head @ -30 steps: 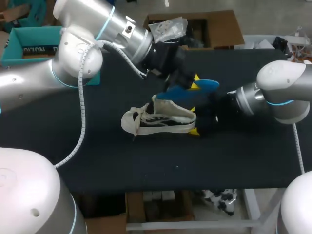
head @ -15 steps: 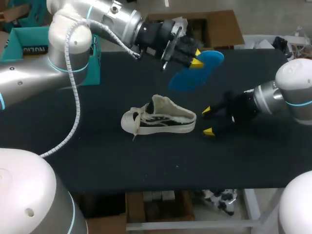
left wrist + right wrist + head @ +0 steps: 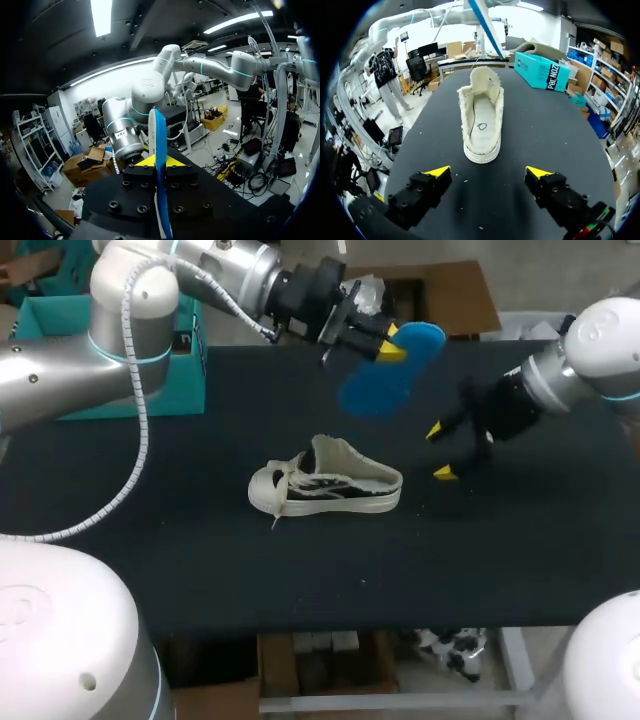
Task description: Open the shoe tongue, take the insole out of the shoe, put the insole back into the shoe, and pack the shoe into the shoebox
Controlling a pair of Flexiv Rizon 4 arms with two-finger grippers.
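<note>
Hidden: our left arm covers part of the teal shoebox (image 3: pixel 50 320).
Insole (image 3: pixel 390 380): thin, flat, blue; our left gripper (image 3: pixel 388 344) pinches it.
Shoe (image 3: pixel 325 488): cream canvas, frayed collar.
Right gripper (image 3: pixel 440 451): our fingers spread, empty.

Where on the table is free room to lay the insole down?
Free: the wide table strip between the shoe and the near edge, and the patch between the shoe and the teal box. Crowded: right of the shoe, by the right gripper, and behind it, under the insole.
</note>
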